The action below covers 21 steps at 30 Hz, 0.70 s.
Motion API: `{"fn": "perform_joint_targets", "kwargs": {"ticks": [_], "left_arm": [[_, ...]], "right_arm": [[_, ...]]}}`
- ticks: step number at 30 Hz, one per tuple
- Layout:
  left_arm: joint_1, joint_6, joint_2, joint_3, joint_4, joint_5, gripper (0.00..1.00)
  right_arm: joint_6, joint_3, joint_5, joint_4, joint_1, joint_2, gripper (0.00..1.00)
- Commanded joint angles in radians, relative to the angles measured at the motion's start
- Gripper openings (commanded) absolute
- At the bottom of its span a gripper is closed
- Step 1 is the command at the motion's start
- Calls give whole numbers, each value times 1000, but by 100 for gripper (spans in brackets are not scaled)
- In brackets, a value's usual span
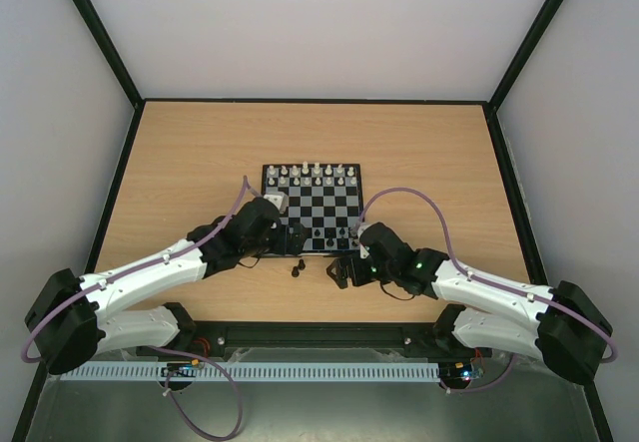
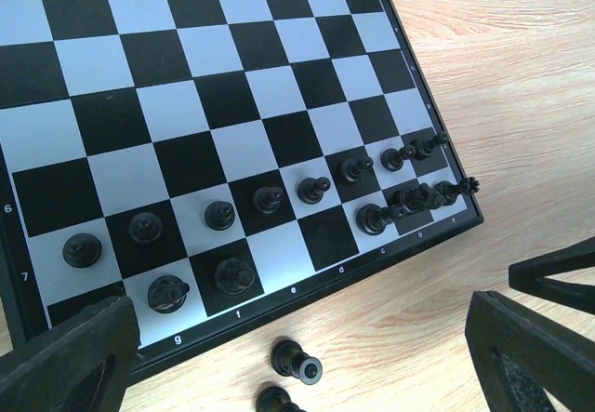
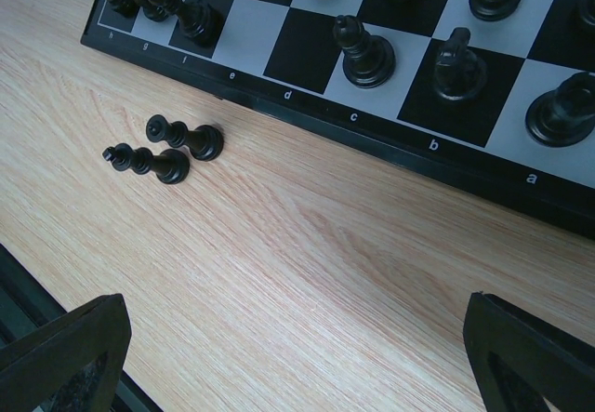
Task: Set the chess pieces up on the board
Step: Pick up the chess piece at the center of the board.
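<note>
Two black pieces [image 3: 153,162] stand upright on the worktop [image 1: 200,163], just off the near edge of the board [image 1: 318,206], which sits mid-worktop; the other chess pieces stand in rows, with two near-row squares bare. Left hand [image 2: 296,347] and right hand [image 3: 297,356] hover by that edge, both wide open and empty. Looks like the last stretch: one hand must drop over a loose piece, pinch it, and stand it on a bare square.
</note>
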Motion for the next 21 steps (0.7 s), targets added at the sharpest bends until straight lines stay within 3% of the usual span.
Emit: {"fn": "perform_joint_targets", "kwargs": {"ticks": [1, 21], "left_arm": [[6, -7, -5, 9, 2, -17, 99], [6, -22, 93, 73, -8, -40, 99]], "right_arm": [[-24, -13, -10, -10, 7, -8, 99], [-52, -45, -37, 22, 7, -27, 99]]}}
